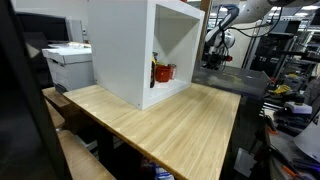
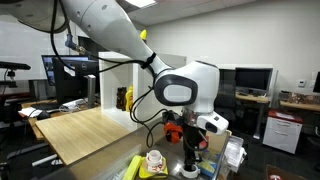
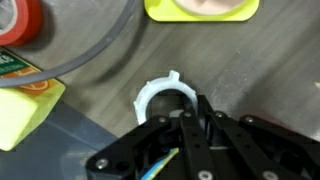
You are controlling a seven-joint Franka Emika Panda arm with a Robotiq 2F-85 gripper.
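Note:
In the wrist view my gripper [image 3: 202, 108] comes in from the bottom, black, with its fingers [image 3: 190, 112] pressed together on the right side of a white ring [image 3: 146, 98]. The ring lies flat on a grey surface and its right rim disappears between the fingertips. In an exterior view the gripper [image 2: 192, 158] points straight down over a cluttered low surface, below the big white wrist [image 2: 185, 88]. In an exterior view the arm [image 1: 222, 35] is small and far back, with its gripper hidden.
Around the ring lie a red tape roll [image 3: 18, 22], a grey cable [image 3: 90, 55], a yellow dish [image 3: 200, 10] and a yellow pad [image 3: 20, 115]. A white open cabinet [image 1: 130, 50] stands on a wooden table [image 1: 170, 120], with a printer [image 1: 70, 60] beside it.

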